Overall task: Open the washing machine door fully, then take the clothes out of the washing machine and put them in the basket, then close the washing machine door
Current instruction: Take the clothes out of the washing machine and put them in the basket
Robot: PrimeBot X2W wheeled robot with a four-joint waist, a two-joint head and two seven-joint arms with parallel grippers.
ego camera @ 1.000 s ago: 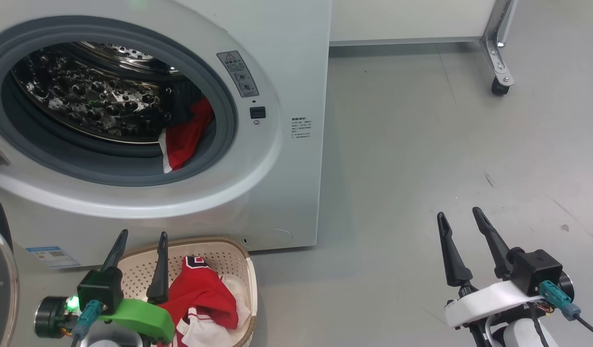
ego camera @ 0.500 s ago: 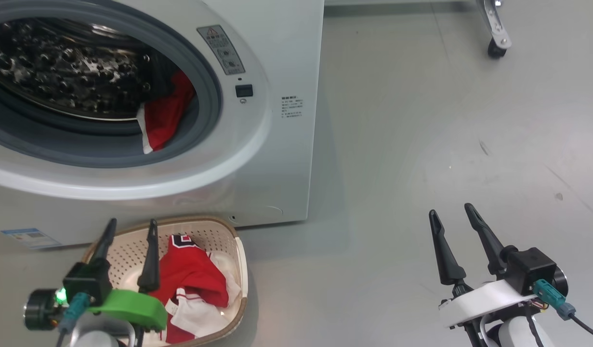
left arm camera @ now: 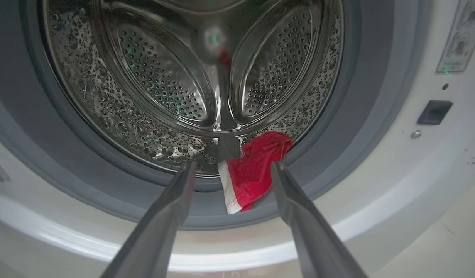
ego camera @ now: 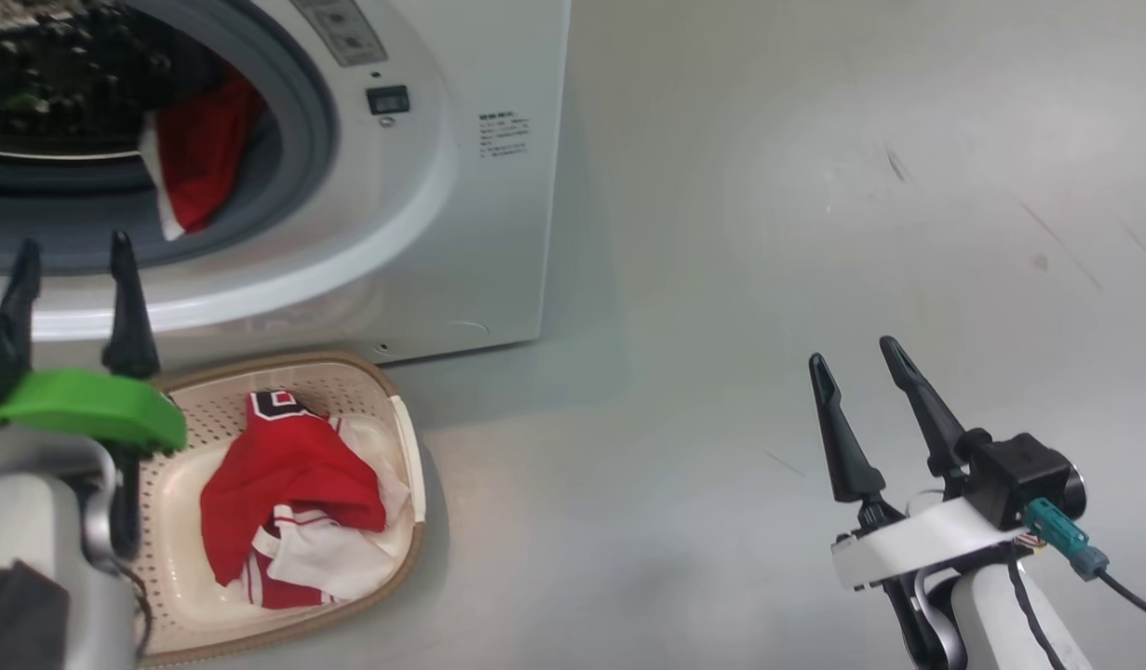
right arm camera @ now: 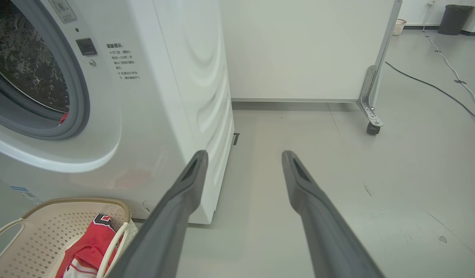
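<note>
The washing machine (ego camera: 461, 214) stands at the upper left with its porthole uncovered; the door is out of view. One red garment with white trim (ego camera: 195, 158) hangs over the grey gasket at the drum's lower right edge. More red and white clothes (ego camera: 293, 484) lie in the cream basket (ego camera: 391, 395) on the floor in front of the machine. My left gripper (ego camera: 70, 244) is open and raised before the lower porthole rim. In the left wrist view its fingers (left arm camera: 233, 166) frame the hanging garment (left arm camera: 256, 170), still short of it. My right gripper (ego camera: 852, 352) is open over bare floor.
To the right of the machine (right arm camera: 175, 77) stands a white panel (right arm camera: 299, 46) on a caster (right arm camera: 373, 129). A cable (right arm camera: 434, 87) runs across the grey floor towards a dark bin (right arm camera: 455, 19). The basket (right arm camera: 67, 200) sits close against the machine's front.
The head camera has swung, sliding the whole scene up and left. My left gripper has moved from over the basket to the porthole's lower rim. The right gripper has sunk a little.
</note>
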